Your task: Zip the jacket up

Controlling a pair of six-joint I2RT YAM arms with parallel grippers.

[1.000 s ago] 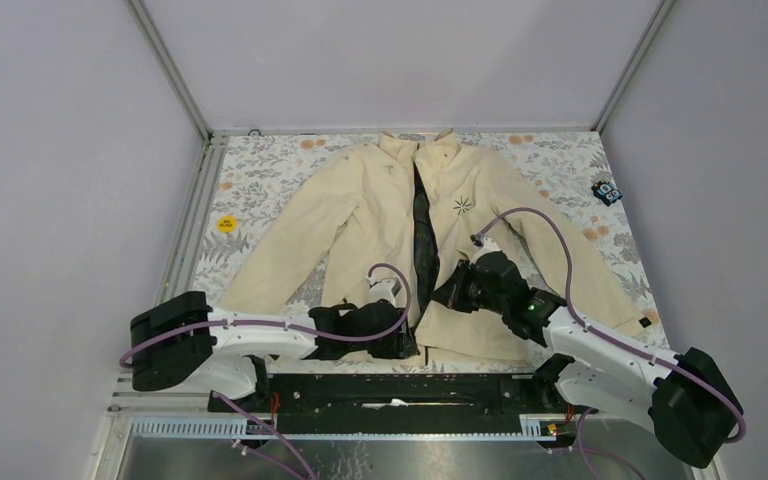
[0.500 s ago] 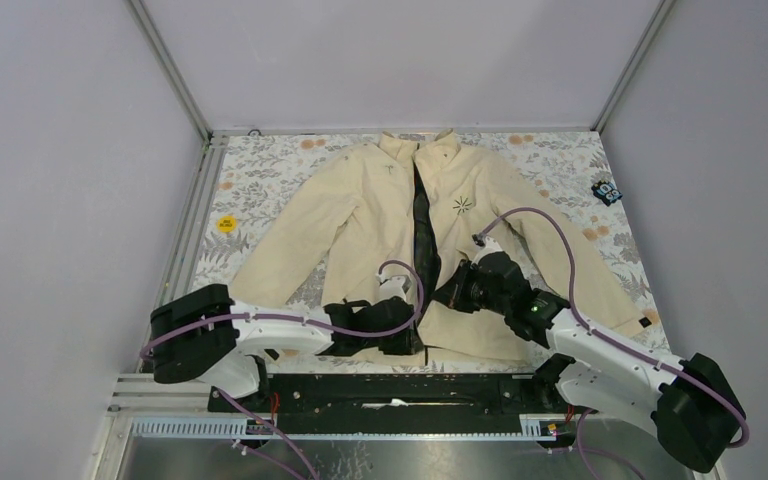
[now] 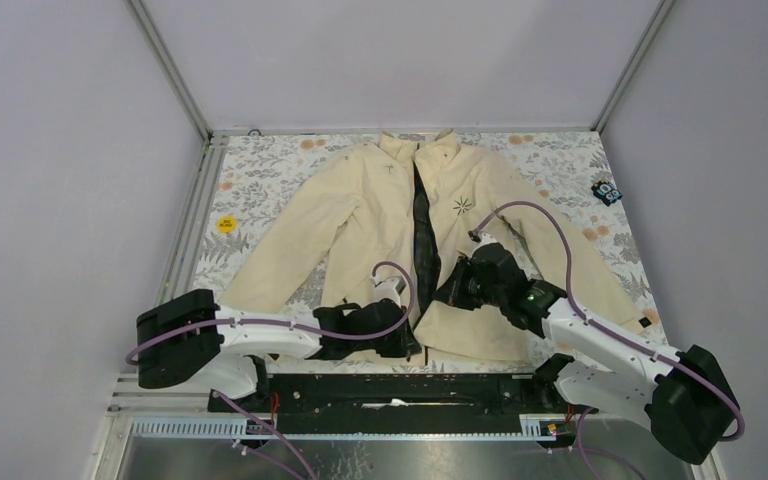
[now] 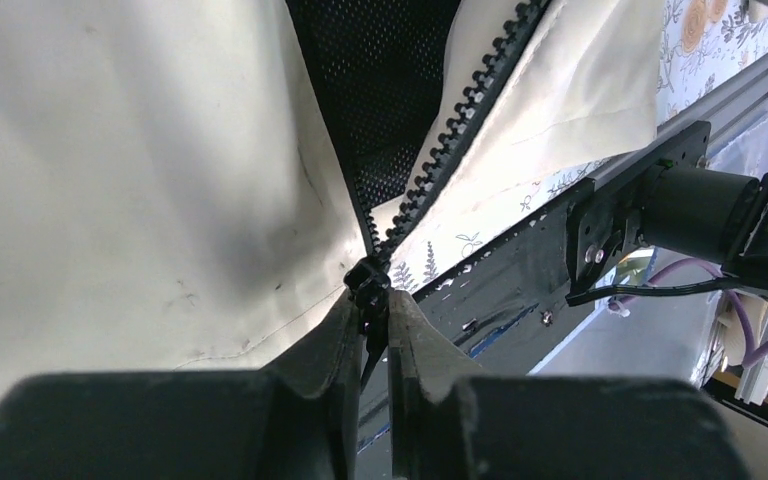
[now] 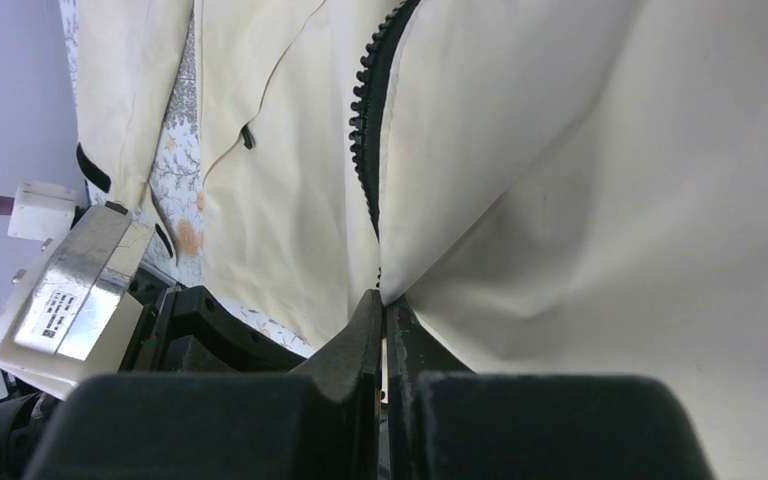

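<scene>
The jacket (image 3: 360, 210) lies flat on the table (image 3: 260, 175), collar far and front open. The left gripper (image 4: 372, 302) pinches the slider (image 4: 368, 278) at the near hem. The right gripper (image 5: 382, 302) pinches the jacket's right front edge.

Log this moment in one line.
left end effector: pinching zipper slider at hem | right end effector: shut on jacket front edge | zipper: unzipped

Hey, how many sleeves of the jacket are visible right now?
2. The left sleeve slants out from the shoulder toward the near left; the right sleeve slants toward the near right. Both lie spread out in the top view, neither folded under.
</scene>
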